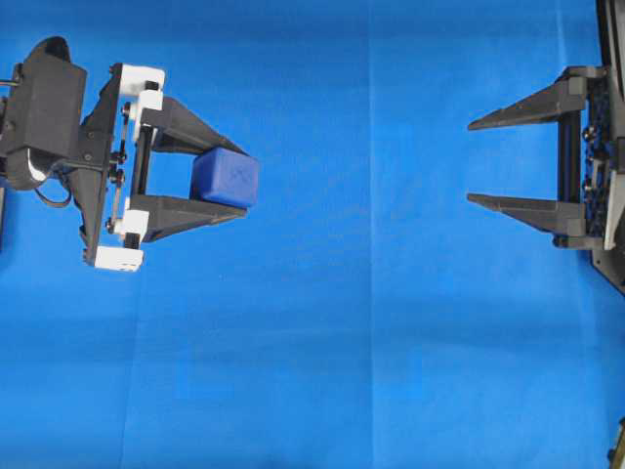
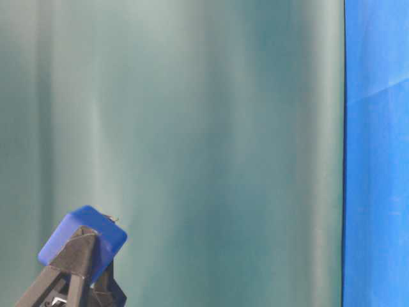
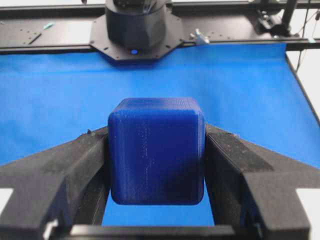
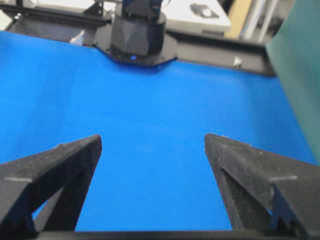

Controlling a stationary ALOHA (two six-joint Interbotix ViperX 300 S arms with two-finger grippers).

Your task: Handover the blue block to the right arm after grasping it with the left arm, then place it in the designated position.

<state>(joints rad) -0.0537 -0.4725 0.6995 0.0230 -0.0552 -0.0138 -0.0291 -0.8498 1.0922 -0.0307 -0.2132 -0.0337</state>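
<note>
Blue block [image 1: 226, 178] sits clamped between the left gripper [image 1: 227, 176] fingertips, jutting forward so the right gripper [image 1: 475, 162], jaws spread wide and empty, can take it.

Bright blue cloth [image 1: 371, 322] covers work surface, faint fold creases; apparently nothing resting on it.

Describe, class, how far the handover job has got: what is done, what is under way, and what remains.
Done: the left claw grips the blue block between its fingers, lifted clear of the blue cloth. In hand: carrying it; the right claw waits open and apart, far across the cloth. Left: the handover itself, then placing the block.
</note>
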